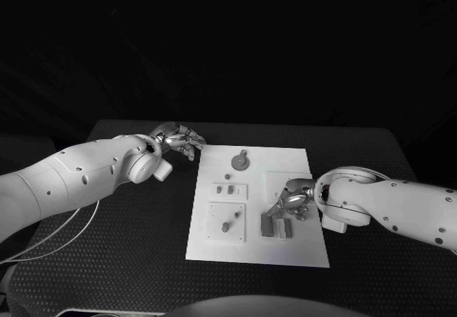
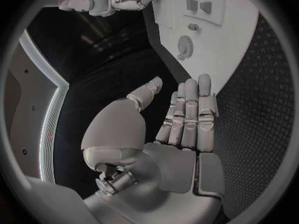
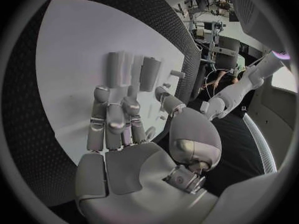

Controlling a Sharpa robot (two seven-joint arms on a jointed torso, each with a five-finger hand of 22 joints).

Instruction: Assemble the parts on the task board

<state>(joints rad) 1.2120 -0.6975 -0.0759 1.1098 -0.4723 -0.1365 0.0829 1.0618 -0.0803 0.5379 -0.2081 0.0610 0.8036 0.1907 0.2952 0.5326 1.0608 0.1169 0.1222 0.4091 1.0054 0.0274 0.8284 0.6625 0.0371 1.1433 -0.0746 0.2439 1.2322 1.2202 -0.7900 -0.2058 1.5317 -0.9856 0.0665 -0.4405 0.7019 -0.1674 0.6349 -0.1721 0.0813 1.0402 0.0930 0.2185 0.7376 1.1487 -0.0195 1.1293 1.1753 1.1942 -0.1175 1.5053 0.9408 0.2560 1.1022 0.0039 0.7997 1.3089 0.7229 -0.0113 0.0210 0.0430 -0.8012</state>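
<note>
The white task board (image 1: pixel 297 246) lies in the middle of the table. On it are a round gear-like part (image 1: pixel 240 160), two small parts (image 1: pixel 226 190) in a square recess, a peg (image 1: pixel 226 226) and upright rectangular blocks (image 1: pixel 273 226). My right hand (image 1: pixel 293 198) hovers over the board's right side, fingers curled above the blocks (image 3: pixel 131 67), nothing in its grasp (image 3: pixel 115 122). My left hand (image 1: pixel 179 140) is off the board by its far left corner, fingers straight and apart, holding nothing (image 2: pixel 187 119). The gear-like part (image 2: pixel 185 45) lies beyond its fingertips.
The black table (image 1: pixel 114 264) surrounds the board, with bare room at the front and on both sides. A cable (image 1: pixel 57 238) loops under my left arm at the table's left edge.
</note>
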